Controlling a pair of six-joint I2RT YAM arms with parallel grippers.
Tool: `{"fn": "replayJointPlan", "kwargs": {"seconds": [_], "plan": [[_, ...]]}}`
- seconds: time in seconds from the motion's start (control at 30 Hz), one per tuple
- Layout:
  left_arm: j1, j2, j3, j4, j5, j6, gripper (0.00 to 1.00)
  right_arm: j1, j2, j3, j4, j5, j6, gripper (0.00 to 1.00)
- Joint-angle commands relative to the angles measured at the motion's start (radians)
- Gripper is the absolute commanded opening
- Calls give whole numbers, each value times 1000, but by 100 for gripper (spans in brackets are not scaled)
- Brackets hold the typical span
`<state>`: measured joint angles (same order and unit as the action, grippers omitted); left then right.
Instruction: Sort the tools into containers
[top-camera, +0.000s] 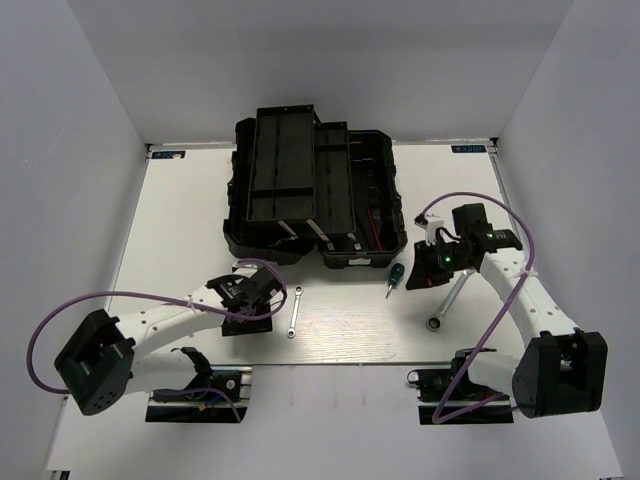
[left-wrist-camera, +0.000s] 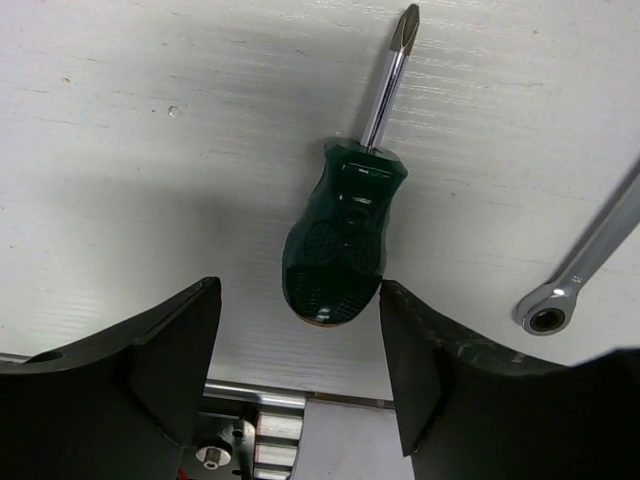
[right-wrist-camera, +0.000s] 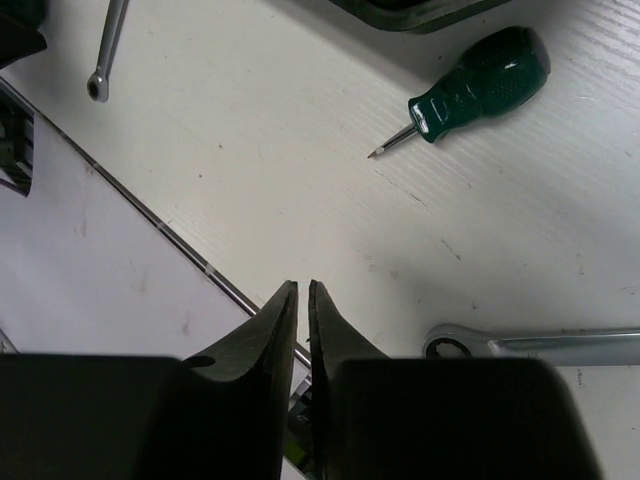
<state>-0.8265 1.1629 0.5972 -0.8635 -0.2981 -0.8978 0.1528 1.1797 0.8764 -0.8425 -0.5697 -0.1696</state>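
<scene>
White counter carries a green-handled screwdriver left of centre toward its near edge, between the spread fingers of the left hand but crowding one finger, so closing may roll it aside; the right hand, fingers nearly together, holds nothing

Nothing readable. Two blue stickers on the table, left and right of the toolbox: too small. Screwdriver handle mark: illegible.
</scene>
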Motion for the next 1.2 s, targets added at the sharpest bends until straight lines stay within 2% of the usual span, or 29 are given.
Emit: {"fn": "replayJointPlan", "kwargs": {"seconds": [0.0,0.23,0.33,0.47,0.63,0.67,0.7,0.73,0.77,0.83,0.9,1.03,1.17], "plan": [[7,29,-11,63,19,-21,75,-7,-15,-7,14,-29,-16,20],[7,162,36,141,-10,23,69,-7,9,-31,49,11,21,46],[7,205,49,181,-10,49,63,-6,-6,-85,98,45,62,52],[7,234,23,222,13,50,47,-1,-32,-175,245,154,163,52],[7,221,-8,244,25,50,28,2,-6,-220,348,191,223,58],[7,221,-19,244,34,50,25,-2,9,-218,368,195,232,62],[7,207,-19,244,34,50,19,-2,36,-217,373,194,245,73],[7,196,-19,244,34,50,16,-2,49,-206,378,191,245,77],[-6,173,-19,244,45,50,14,-2,76,-202,382,188,249,90],[-17,137,-8,228,45,50,6,-7,112,-192,398,172,255,90],[-29,54,6,205,70,72,3,-6,141,-185,408,157,265,90],[-40,-108,76,166,103,147,1,-4,167,-178,446,149,318,90],[-60,-175,171,103,128,253,0,-1,205,-165,508,195,390,90]]}}
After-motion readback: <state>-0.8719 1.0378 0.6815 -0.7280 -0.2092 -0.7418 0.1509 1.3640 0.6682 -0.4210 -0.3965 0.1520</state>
